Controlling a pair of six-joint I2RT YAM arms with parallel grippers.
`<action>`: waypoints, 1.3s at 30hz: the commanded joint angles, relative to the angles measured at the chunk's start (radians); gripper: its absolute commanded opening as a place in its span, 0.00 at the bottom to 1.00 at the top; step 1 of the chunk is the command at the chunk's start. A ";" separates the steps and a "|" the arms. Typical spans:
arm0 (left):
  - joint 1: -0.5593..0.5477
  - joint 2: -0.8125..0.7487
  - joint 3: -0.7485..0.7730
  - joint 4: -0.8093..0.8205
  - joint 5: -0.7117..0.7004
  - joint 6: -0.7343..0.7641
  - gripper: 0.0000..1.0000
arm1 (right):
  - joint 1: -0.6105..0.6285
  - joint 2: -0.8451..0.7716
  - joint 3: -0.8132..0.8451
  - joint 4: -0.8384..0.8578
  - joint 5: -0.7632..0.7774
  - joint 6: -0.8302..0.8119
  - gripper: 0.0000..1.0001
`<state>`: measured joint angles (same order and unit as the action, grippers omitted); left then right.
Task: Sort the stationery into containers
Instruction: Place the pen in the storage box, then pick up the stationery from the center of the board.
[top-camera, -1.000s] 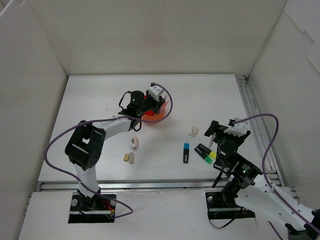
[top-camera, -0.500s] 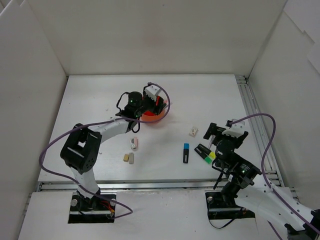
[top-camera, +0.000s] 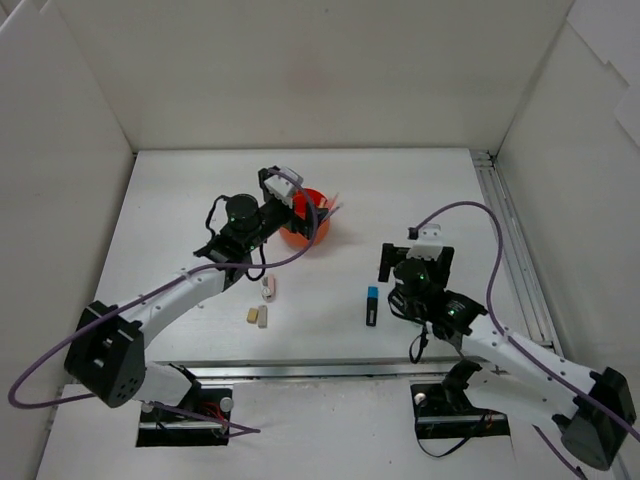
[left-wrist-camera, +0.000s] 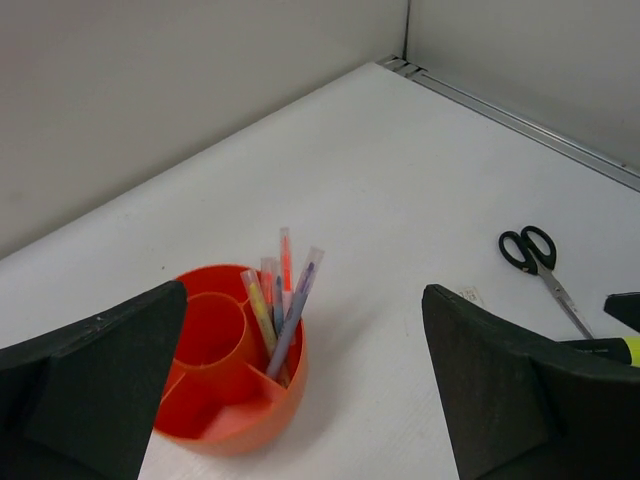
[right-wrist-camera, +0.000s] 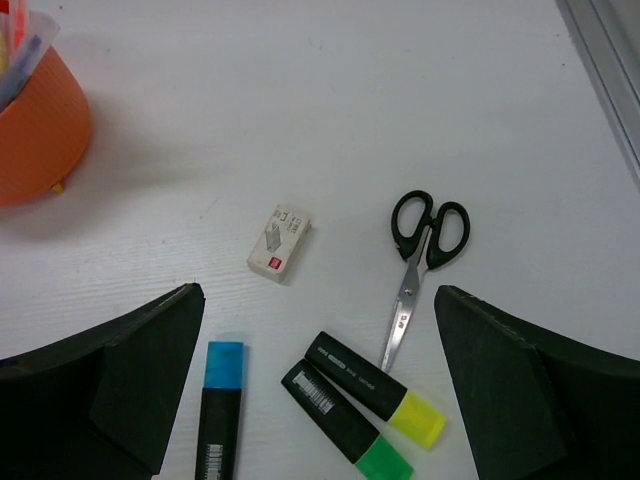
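Note:
The orange organiser (left-wrist-camera: 225, 375) stands below my left gripper (left-wrist-camera: 305, 295), which is open and holds nothing. Several thin pens (left-wrist-camera: 280, 300) lean in one of its outer compartments; the central well looks empty. From above, the left gripper (top-camera: 285, 198) hangs over the organiser's (top-camera: 308, 228) left rim. My right gripper (right-wrist-camera: 318, 292) is open above the table, over a white eraser (right-wrist-camera: 279, 241), black-handled scissors (right-wrist-camera: 425, 250) and three highlighters: blue (right-wrist-camera: 220, 410), yellow (right-wrist-camera: 375, 388) and green (right-wrist-camera: 345, 420). Only the blue highlighter (top-camera: 371, 305) shows from above, beside the right gripper (top-camera: 405, 265).
A pink-and-white eraser (top-camera: 268, 288) and two tan erasers (top-camera: 258, 316) lie on the white table left of centre. White walls enclose the table on three sides, and a metal rail (top-camera: 505, 240) runs along the right edge.
My left gripper has opened and risen above the organiser, leaving a pen in it. My right arm has swung left and forward over the highlighters and scissors.

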<state>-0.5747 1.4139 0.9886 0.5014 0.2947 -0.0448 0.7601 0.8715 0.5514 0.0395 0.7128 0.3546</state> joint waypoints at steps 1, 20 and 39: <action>-0.008 -0.127 -0.045 -0.038 -0.118 -0.062 0.99 | -0.002 0.118 0.132 0.030 -0.015 0.038 0.98; -0.045 -0.648 -0.472 -0.435 -0.339 -0.412 0.99 | -0.010 0.549 0.174 -0.121 -0.340 0.362 0.76; -0.054 -0.774 -0.492 -0.540 -0.428 -0.448 0.99 | 0.034 0.486 0.199 0.069 -0.309 0.224 0.09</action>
<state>-0.6228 0.6624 0.4744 -0.0483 -0.0986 -0.4774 0.7818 1.4658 0.7155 -0.0463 0.3618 0.6750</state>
